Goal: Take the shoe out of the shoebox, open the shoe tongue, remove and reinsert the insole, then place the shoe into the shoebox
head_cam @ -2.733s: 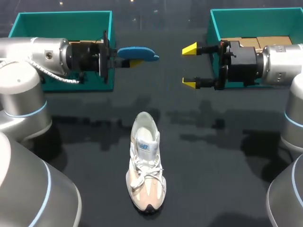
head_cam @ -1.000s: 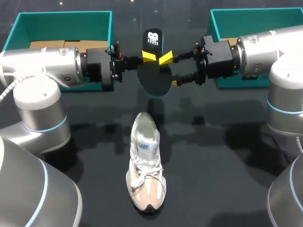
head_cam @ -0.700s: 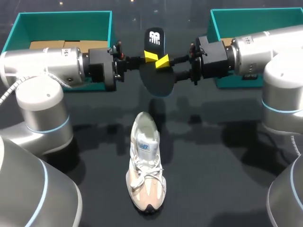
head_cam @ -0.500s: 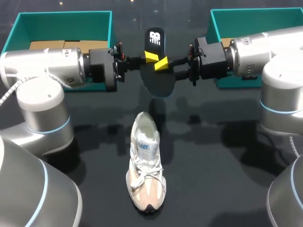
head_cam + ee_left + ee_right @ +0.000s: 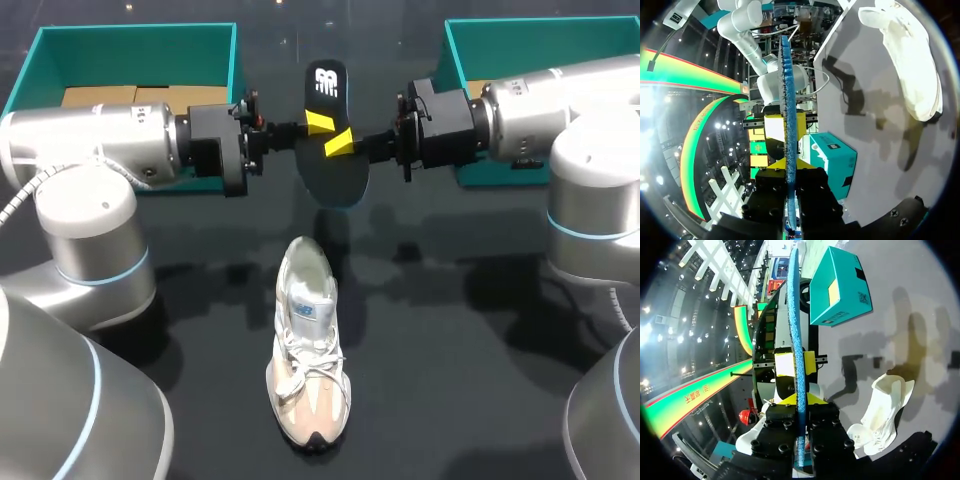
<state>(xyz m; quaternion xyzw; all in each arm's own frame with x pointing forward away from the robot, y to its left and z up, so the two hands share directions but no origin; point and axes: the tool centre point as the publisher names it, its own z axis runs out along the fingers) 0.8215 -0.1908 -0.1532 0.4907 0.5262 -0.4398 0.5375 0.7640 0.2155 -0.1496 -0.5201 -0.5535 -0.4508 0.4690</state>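
Observation:
A dark insole (image 5: 327, 150) with a white logo and a blue underside hangs upright in the air above the table's far middle. My left gripper (image 5: 318, 122) is shut on it from the left, and my right gripper (image 5: 339, 144) is shut on it from the right. In the left wrist view the insole (image 5: 786, 95) shows edge-on as a blue strip between the left gripper's (image 5: 788, 164) fingers. The right wrist view shows the same blue edge (image 5: 795, 325) inside the right gripper (image 5: 799, 399). The beige and white shoe (image 5: 308, 345) lies on the table below, its toe toward the front edge.
A teal shoebox (image 5: 135, 45) stands at the back left behind my left arm. A second teal box (image 5: 520, 35) stands at the back right behind my right arm. Dark tabletop lies on both sides of the shoe.
My right gripper has closed its fingers on the insole and edged a little to the left. The left gripper has kept its hold, and the shoe has not moved.

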